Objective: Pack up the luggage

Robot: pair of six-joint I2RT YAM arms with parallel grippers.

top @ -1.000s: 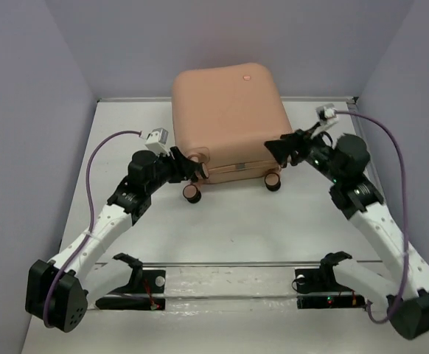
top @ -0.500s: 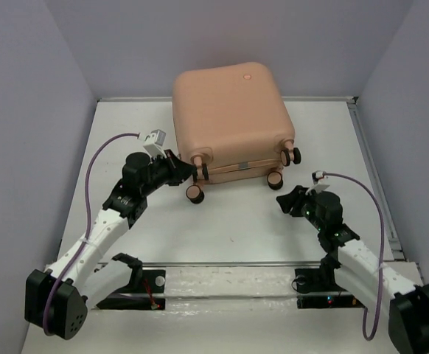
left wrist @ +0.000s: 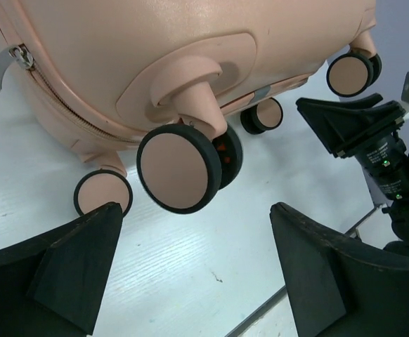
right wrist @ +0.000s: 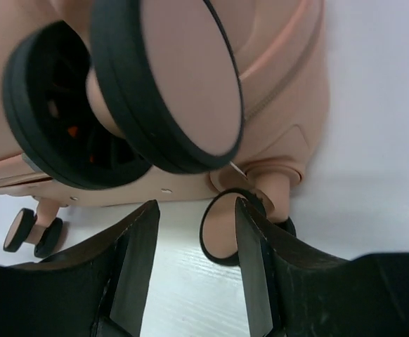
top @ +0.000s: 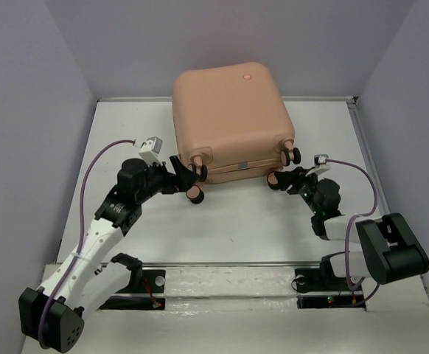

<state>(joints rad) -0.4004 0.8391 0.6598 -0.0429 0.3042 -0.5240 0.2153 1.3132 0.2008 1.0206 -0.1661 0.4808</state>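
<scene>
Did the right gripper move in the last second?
Yes. The right gripper has dropped from the luggage's right flank toward the table's near rail, now at a wheel.

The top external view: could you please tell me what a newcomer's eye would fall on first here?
The peach-pink luggage dominates, lying closed at the far middle of the table with its wheels facing the arms. The left gripper stands wide open just before the near-left wheel. The right gripper, partly open, sits close up to the near-right wheel.

Peach-pink luggage (top: 229,110) (black-rimmed pink wheels (left wrist: 180,168)), white table (top: 236,221).
</scene>
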